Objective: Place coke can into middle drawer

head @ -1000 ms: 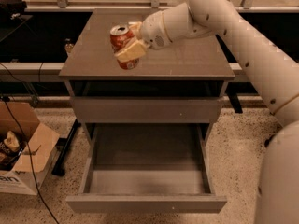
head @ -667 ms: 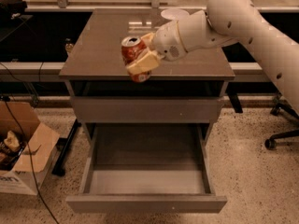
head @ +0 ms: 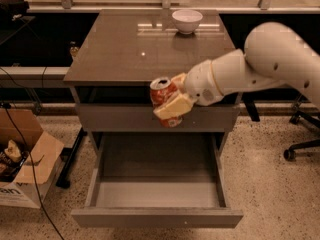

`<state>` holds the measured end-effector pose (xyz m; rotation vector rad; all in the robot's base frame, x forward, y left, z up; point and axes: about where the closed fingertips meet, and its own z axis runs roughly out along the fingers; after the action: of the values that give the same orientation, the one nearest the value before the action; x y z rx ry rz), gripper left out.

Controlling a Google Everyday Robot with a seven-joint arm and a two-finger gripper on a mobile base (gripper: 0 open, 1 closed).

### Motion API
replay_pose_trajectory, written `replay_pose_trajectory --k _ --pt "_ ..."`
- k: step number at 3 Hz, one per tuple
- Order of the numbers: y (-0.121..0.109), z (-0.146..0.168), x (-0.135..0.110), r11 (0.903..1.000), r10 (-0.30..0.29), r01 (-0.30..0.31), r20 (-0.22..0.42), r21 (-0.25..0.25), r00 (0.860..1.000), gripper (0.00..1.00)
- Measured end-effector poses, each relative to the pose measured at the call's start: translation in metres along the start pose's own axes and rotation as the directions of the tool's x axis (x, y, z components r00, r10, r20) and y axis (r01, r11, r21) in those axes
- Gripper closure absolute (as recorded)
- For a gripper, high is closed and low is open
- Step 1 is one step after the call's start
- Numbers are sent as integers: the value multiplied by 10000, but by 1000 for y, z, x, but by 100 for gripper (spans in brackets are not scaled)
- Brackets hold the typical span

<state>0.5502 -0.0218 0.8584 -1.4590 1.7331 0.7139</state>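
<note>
The coke can [head: 162, 93] is a red can with a silver top, held upright in the air in front of the cabinet's top drawer front. My gripper [head: 173, 100] comes in from the right and is shut on the can, one tan finger [head: 172, 107] across its front. The middle drawer [head: 157, 185] is pulled out wide below the can, its grey floor bare. The can hangs above the drawer's back part.
A white bowl [head: 187, 20] stands at the back of the cabinet top [head: 125, 49]. A cardboard box [head: 22, 156] and cables lie on the floor at the left. An office chair base [head: 300, 149] is at the right.
My gripper has carried the can off the cabinet top, forward and down, to in front of the top drawer front above the open drawer.
</note>
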Motion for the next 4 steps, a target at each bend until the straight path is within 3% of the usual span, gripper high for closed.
replay_pose_trajectory --k 1,3,4 --pt "12 30 39 9977 589 -591 94 339 9982 100" --pt "-17 91 90 9957 573 -607 503 693 9971 100" --pt "-37 114 120 9951 572 -656 1100 745 9923 100"
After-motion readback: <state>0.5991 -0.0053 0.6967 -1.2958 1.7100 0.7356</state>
